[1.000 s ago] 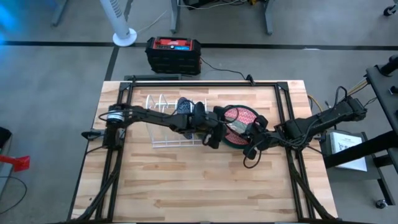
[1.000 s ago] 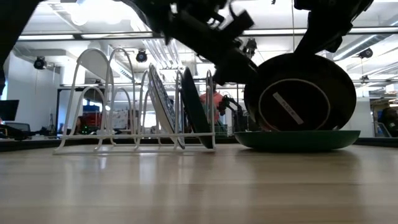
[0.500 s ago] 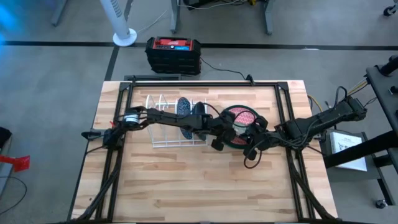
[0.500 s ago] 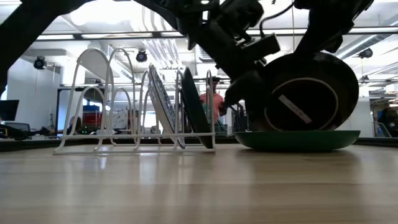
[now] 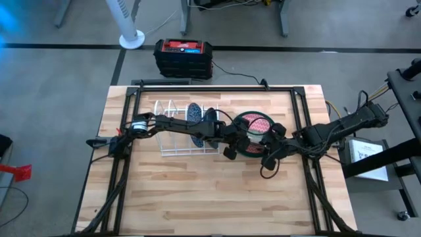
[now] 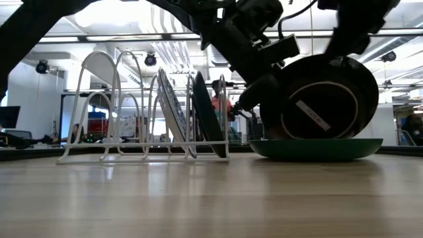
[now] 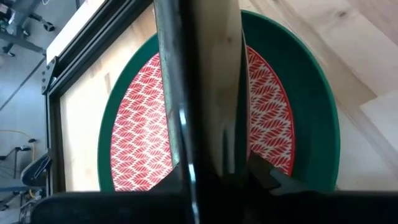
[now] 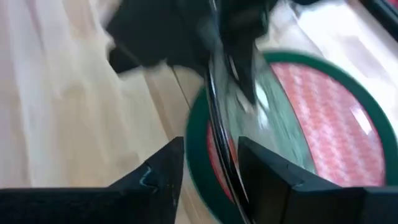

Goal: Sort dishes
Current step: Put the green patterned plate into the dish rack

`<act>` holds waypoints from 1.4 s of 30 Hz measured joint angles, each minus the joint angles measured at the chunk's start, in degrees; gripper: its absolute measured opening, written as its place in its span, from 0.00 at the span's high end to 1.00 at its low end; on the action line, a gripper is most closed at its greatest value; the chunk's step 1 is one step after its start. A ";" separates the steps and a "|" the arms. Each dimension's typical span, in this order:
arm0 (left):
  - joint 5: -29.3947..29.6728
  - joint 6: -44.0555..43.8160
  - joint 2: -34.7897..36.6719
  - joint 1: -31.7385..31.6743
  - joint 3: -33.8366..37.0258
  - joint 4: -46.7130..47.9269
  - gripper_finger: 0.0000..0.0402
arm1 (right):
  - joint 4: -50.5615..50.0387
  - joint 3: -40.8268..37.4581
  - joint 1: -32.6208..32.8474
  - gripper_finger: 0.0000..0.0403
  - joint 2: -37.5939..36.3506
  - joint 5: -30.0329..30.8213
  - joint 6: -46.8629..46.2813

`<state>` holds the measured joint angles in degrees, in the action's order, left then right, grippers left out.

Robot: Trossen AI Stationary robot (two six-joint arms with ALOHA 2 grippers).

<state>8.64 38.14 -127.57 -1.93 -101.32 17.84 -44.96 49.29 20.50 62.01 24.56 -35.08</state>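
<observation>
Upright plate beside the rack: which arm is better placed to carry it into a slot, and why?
Left. Its gripper is shut on the upright plate and reaches across the rack; the right gripper has open jaws.

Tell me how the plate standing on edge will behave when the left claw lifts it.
The upright plate looks rigid, so it probably won't flex. It stands on its round edge in the green plate, so it could roll or tip if the left claw, pinching only its rim, slips. Its glossy surface suggests slipperiness.
</observation>
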 joint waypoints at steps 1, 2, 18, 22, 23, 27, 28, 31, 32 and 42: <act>0.17 0.15 0.03 0.00 0.00 0.21 0.91 | -1.46 0.24 0.01 0.63 0.29 -0.04 -0.65; 0.47 0.35 0.04 -0.01 -0.03 0.46 0.91 | -2.43 0.38 0.01 0.61 0.72 -0.07 -0.86; 0.29 2.30 0.04 0.00 -0.09 0.77 0.91 | -4.56 0.31 -0.05 0.58 11.66 3.19 3.75; 0.23 2.19 0.04 0.00 -0.07 0.77 0.90 | -4.51 0.27 -0.10 0.66 12.18 4.10 3.78; 0.18 2.06 0.04 0.00 -0.07 0.77 0.89 | -4.50 0.27 -0.10 0.69 12.18 4.08 3.76; -0.99 0.82 0.04 0.00 -0.03 0.78 0.83 | -4.05 0.18 -0.03 0.79 12.07 2.81 3.79; -1.33 0.66 0.04 0.00 -0.02 0.87 0.81 | -4.09 0.18 0.00 0.82 12.07 2.93 3.99; -1.20 0.62 0.04 -0.02 0.00 0.85 0.77 | -4.30 0.18 0.01 0.89 11.95 3.36 4.68; -1.11 0.62 0.04 -0.07 0.00 0.82 0.76 | -4.32 0.18 0.01 0.90 11.92 3.58 4.68; -0.47 -0.23 -0.02 -0.05 -4.33 7.33 0.73 | -3.87 0.23 -0.01 0.91 10.94 3.44 1.64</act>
<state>8.16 37.91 -127.59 -1.98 -105.65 25.17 -48.84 49.53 20.49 72.95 27.99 -33.44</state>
